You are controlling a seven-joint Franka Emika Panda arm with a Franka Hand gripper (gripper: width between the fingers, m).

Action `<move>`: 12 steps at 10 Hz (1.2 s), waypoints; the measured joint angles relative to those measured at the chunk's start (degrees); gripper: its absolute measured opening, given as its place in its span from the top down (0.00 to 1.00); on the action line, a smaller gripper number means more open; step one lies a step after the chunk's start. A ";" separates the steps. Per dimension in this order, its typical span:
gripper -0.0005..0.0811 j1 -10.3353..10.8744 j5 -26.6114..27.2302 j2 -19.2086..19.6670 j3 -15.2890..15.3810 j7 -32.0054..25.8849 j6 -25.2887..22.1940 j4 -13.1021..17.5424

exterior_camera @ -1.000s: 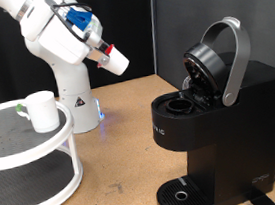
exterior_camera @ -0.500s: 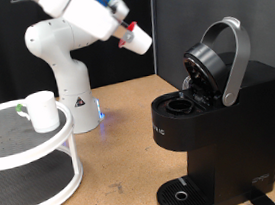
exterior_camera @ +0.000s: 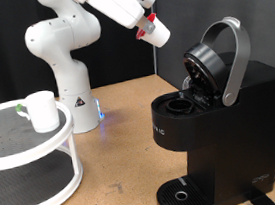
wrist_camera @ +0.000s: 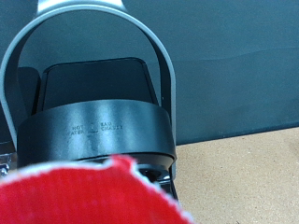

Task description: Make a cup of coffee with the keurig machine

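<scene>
Over table: tool, seemingly tilted

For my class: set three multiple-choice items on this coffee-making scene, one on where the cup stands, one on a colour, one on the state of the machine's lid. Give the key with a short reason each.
1. Where is the cup?
A. on the drip tray
B. on the top shelf of the white round rack
C. in the gripper

2. What colour is the top of the pod in the gripper?
A. red
B. blue
C. yellow

3. The lid of the keurig machine is:
A. shut
B. removed
C. raised open

Key: 1 B, the cup stands on the rack at the exterior view's left. 2 A, red fills the wrist view's foreground. 3 C, the grey handle stands up and the chamber is exposed.
</scene>
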 joint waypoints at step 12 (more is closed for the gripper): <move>0.45 0.11 -6.12 3.96 4.80 0.39 6.00 -4.39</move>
